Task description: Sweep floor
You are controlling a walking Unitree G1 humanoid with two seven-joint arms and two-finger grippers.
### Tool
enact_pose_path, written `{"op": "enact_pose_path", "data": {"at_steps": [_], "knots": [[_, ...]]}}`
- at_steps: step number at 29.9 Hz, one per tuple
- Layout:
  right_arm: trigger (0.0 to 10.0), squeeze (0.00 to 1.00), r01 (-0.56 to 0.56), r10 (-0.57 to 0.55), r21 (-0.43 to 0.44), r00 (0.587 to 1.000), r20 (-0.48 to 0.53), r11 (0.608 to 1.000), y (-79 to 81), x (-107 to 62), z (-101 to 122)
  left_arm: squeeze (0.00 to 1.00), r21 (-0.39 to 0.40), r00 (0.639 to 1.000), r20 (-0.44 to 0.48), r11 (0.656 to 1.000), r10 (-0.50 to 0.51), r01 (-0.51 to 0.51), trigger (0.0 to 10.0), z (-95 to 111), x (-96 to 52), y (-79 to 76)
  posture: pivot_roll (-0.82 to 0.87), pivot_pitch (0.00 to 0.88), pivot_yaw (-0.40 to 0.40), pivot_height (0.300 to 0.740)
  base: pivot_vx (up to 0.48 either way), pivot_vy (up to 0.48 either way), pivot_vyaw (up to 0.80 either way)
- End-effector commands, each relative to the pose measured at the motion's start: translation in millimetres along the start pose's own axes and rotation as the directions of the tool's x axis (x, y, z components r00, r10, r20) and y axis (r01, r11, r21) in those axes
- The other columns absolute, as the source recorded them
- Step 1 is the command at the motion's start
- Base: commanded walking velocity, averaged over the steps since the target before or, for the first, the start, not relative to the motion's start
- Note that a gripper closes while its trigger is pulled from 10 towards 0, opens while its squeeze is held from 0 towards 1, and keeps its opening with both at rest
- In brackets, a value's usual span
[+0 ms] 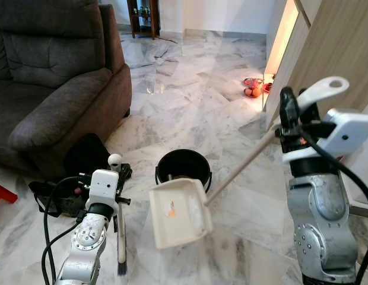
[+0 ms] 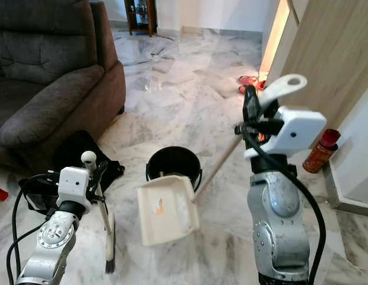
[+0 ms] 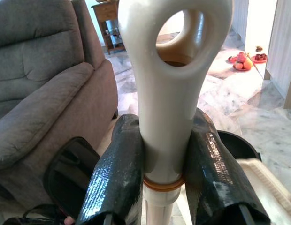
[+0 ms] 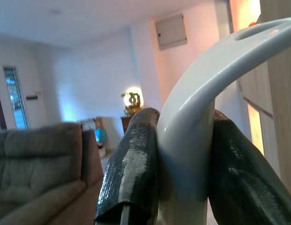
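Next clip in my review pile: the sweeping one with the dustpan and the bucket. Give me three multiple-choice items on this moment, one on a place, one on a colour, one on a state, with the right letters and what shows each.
1. Where is the black bucket?
A. On the sofa
B. On the marble floor just beyond the dustpan
C. Against the wooden cabinet

2. What colour is the dustpan?
A. Cream white
B. Red
C. Dark green

3. What is the right gripper doing?
A. Hanging open at the robot's side
B. Resting open inside the bucket
C. Clamped on the dustpan handle

Answers:
1 B: in the head views the bucket stands on the floor right behind the pan's far edge.
2 A: the pan and its long handle are pale cream, with a small orange scrap inside.
3 C: the right wrist view shows both black fingers pressed against the looped handle; the left gripper likewise grips the brush handle.
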State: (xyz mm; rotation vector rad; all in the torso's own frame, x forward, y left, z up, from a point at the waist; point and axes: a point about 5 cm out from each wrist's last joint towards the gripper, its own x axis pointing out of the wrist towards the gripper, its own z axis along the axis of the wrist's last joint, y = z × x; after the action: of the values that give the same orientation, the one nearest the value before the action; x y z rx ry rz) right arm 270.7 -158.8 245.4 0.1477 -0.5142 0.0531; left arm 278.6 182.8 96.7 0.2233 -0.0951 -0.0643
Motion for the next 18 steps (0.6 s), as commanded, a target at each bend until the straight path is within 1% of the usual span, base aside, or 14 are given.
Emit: {"op": "enact_pose_path", "data": {"at_steps": [1, 11, 18], "knots": [[10.0, 0.0, 0.003, -0.007, 0.034, 0.995, 0.099, 0.999, 4.1, 7.0, 18.8, 0.0, 0.009, 0.999, 0.041, 1.0, 0.004, -0.005, 10.0, 6.6, 2.4, 2.7, 0.13, 0.048, 0.033, 0.74, 0.0, 0.0, 0.0], [10.0, 0.0, 0.022, -0.026, 0.06, 0.996, 0.081, 0.998, 7.2, 14.5, 10.9, 0.0, 0.032, 0.999, 0.035, 0.999, 0.016, -0.017, 10.0, 5.4, -0.4, 6.4, 0.14, 0.049, 0.028, 0.74, 0.0, 0.0, 0.0], [10.0, 0.0, 0.023, -0.028, 0.067, 0.996, 0.079, 0.997, 7.7, 16.0, 10.3, 0.0, 0.033, 0.999, 0.039, 0.999, 0.02, -0.021, 10.0, 6.2, 0.7, 5.7, 0.14, 0.046, 0.027, 0.74, 0.247, 0.0, 0.0]]}}
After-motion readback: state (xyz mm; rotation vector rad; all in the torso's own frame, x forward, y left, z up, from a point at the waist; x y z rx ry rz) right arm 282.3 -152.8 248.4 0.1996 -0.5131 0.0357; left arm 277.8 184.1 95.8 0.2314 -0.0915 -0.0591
